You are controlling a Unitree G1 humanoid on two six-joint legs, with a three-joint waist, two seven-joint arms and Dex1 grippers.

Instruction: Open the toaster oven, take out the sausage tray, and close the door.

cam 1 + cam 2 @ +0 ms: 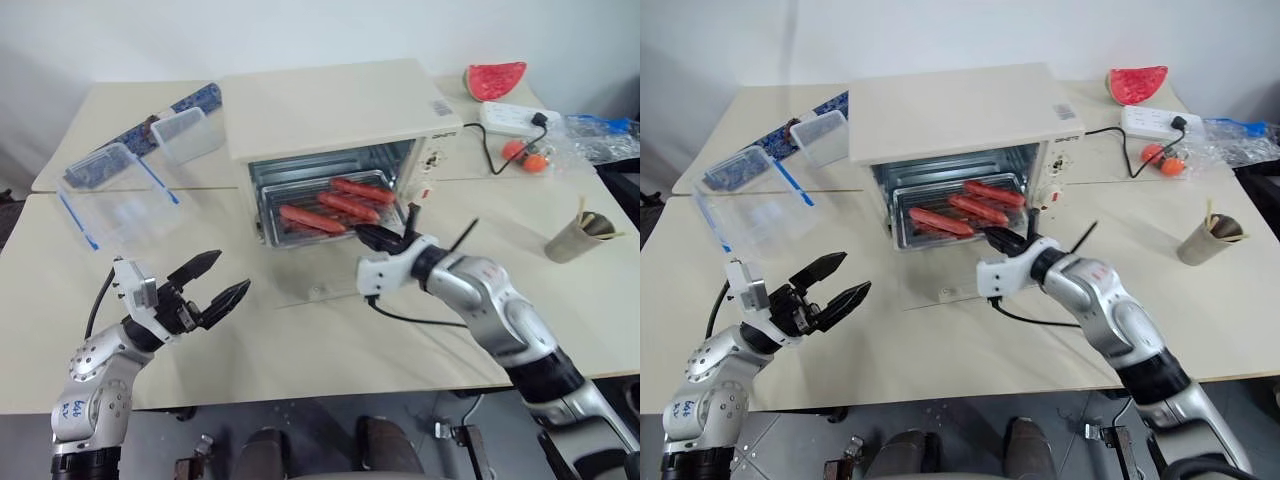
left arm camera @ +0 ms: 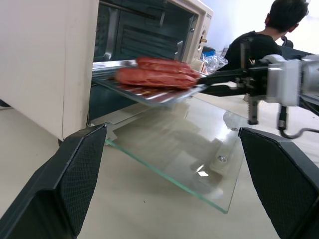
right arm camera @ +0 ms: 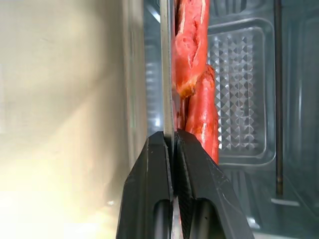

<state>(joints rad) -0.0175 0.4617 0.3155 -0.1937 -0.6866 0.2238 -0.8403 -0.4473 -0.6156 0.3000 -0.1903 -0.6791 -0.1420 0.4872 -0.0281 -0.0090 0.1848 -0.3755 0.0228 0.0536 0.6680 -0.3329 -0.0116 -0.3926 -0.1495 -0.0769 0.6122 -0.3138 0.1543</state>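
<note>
Three sausages (image 1: 335,205) are riding on the sausage tray (image 1: 300,232), which is sitting partway out of the toaster oven (image 1: 335,115) above the door (image 2: 199,149), lying flat open on the desk (image 1: 300,350). I am clamping my right claw (image 1: 378,238) on the tray's front rim, likely to draw it out level. My left claw (image 1: 215,282) is hovering spread wide beside the door, probably ready to steady the tray. Two clear containers (image 1: 185,135) are resting nearby.
</note>
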